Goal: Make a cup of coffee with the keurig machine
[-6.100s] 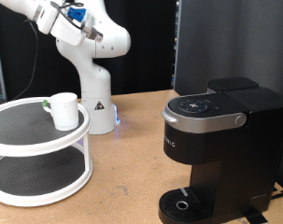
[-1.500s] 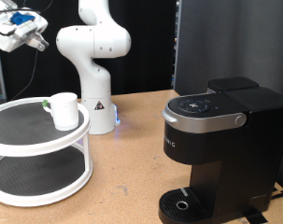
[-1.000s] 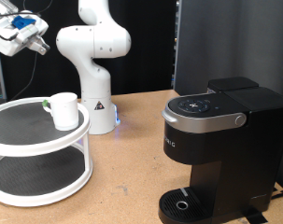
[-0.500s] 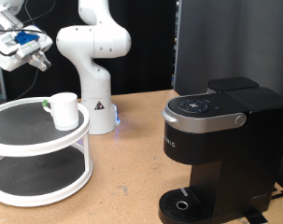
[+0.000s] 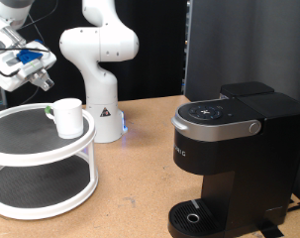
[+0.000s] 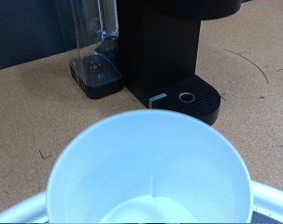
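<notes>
Largest: keurig machine, black, lid down, standing at the exterior view's right, drip tray at its foot bare. Well apart from it, at roughly nine o'clock across the tabletop, a white two-tier round stand. On the stand's top shelf, toward its three o'clock edge, the cup, upright, mouth up, long axis vertical, handle turned toward about nine o'clock. Not yet at the machine, so nothing of the brewing side shows as done.

Gripper, hanging above and beside the stand at the exterior view's upper left. From it, cup at about four to five o'clock, near but apart, no contact seen. Nothing visible between the fingers; whether spread or closed cannot be told, fingertips being too small and blurred in the exterior view and absent from the wrist view.

Wrist view filled by the cup seen almost straight into its open mouth, rim near and large, machine beyond it. Reads as the hand lined up close over the cup, looking along a slanted line down into it.
</notes>
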